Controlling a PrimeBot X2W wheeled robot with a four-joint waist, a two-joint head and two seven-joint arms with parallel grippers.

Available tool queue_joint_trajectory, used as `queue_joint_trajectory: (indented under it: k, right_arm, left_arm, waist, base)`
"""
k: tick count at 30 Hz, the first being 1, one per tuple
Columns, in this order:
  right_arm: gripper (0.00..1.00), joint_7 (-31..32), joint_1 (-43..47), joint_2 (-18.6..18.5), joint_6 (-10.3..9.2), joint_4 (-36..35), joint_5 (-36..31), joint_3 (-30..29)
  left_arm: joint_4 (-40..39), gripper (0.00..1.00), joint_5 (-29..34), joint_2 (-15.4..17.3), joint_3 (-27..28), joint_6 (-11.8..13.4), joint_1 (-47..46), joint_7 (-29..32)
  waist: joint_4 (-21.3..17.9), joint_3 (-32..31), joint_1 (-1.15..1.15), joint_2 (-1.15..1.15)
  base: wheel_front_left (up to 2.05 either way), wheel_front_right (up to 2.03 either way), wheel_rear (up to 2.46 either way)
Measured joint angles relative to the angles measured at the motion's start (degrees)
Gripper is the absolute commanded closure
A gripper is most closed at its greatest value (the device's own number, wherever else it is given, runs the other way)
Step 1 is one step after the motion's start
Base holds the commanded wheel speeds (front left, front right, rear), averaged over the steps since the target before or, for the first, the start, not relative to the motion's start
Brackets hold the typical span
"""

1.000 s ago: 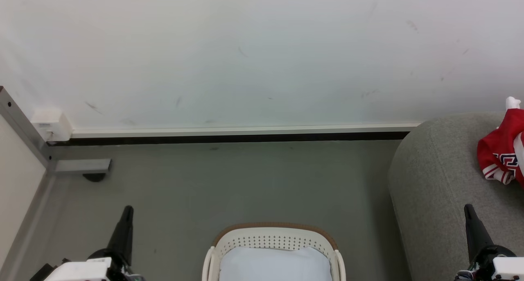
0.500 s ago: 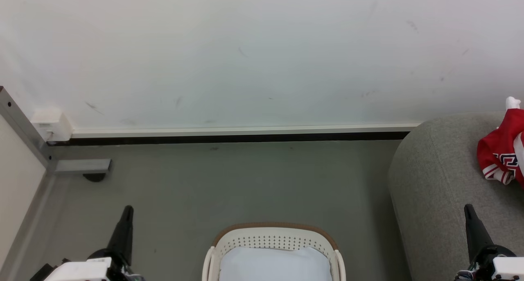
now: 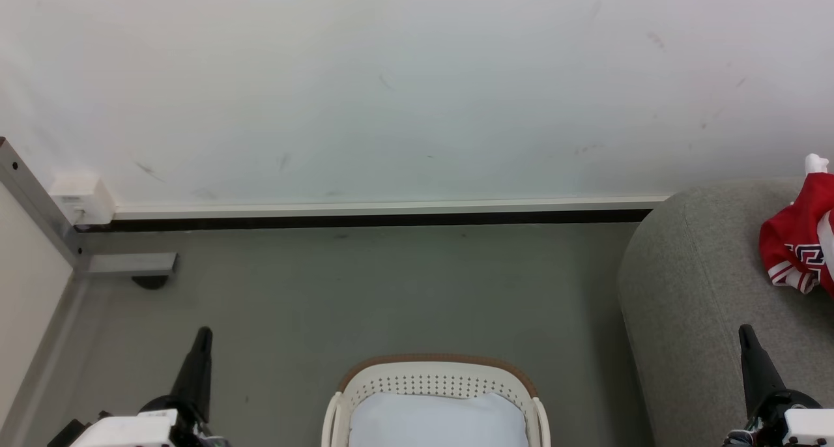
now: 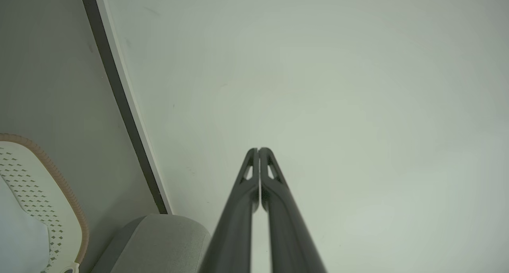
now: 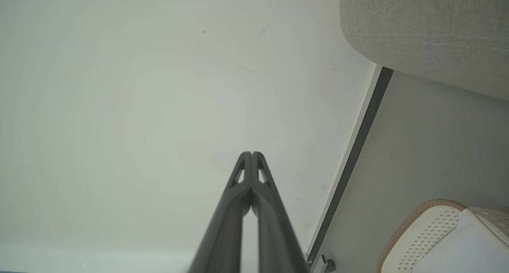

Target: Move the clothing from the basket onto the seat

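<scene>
Red clothing (image 3: 800,238) with white trim and block lettering lies bunched on the grey seat (image 3: 704,290) at the right edge of the head view. The cream basket (image 3: 435,376) with its brown rim stands on the floor at bottom centre, a plain white cloth (image 3: 438,421) inside it. My left gripper (image 3: 203,334) is shut and empty at the lower left, left of the basket. My right gripper (image 3: 745,331) is shut and empty at the lower right, over the seat's near part. Both wrist views show the fingertips (image 4: 258,150) (image 5: 251,154) pressed together against the white wall.
A white wall (image 3: 391,88) with a dark skirting strip (image 3: 365,221) runs across behind the grey floor (image 3: 365,290). A metal frame post and bracket (image 3: 130,263) with a small white box (image 3: 81,198) stand at the far left.
</scene>
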Motion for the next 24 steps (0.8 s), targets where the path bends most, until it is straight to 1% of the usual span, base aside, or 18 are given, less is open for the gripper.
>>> queue_joint_trajectory:
  k: [24]
  right_arm:
    - [1.0, 0.0, 0.0, 0.0, 0.0, 0.0, 0.0, 0.0]
  left_arm:
    - [0.0, 1.0, 0.0, 0.0, 0.0, 0.0, 0.0, 0.0]
  waist:
    - [0.0, 0.0, 0.0, 0.0]
  base:
    - [0.0, 0.0, 0.0]
